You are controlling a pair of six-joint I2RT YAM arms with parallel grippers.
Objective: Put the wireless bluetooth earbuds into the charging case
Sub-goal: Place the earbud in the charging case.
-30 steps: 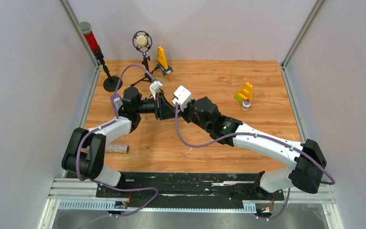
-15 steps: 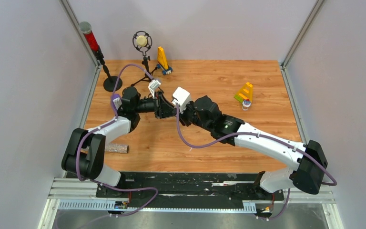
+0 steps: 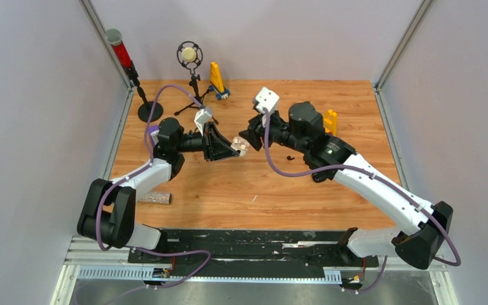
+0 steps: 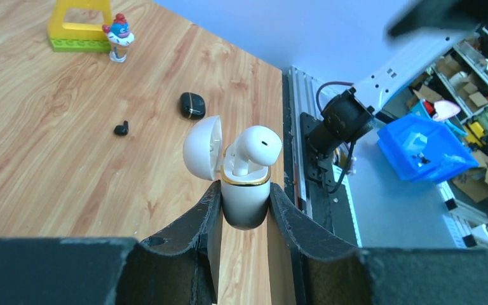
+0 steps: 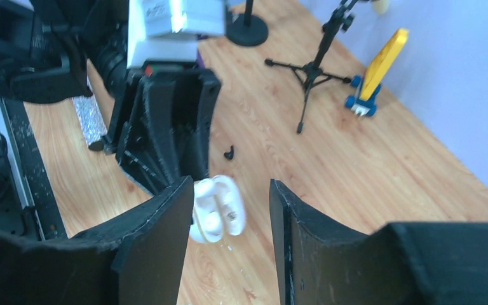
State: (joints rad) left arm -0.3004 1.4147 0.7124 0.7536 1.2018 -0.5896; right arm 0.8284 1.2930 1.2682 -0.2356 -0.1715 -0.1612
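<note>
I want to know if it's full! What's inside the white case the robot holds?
Two white earbuds stand in the open white case, round heads poking out. Their stems are hidden inside.

Top camera hangs above and behind the near edge, taking in the whole worktop (image 3: 229,190). Left wrist camera rides close behind the left claw (image 4: 244,189), facing the right edge. Right wrist camera looks past the right claw (image 5: 230,185) toward the far-left corner. All three catch the white charging case (image 3: 241,145).
</note>
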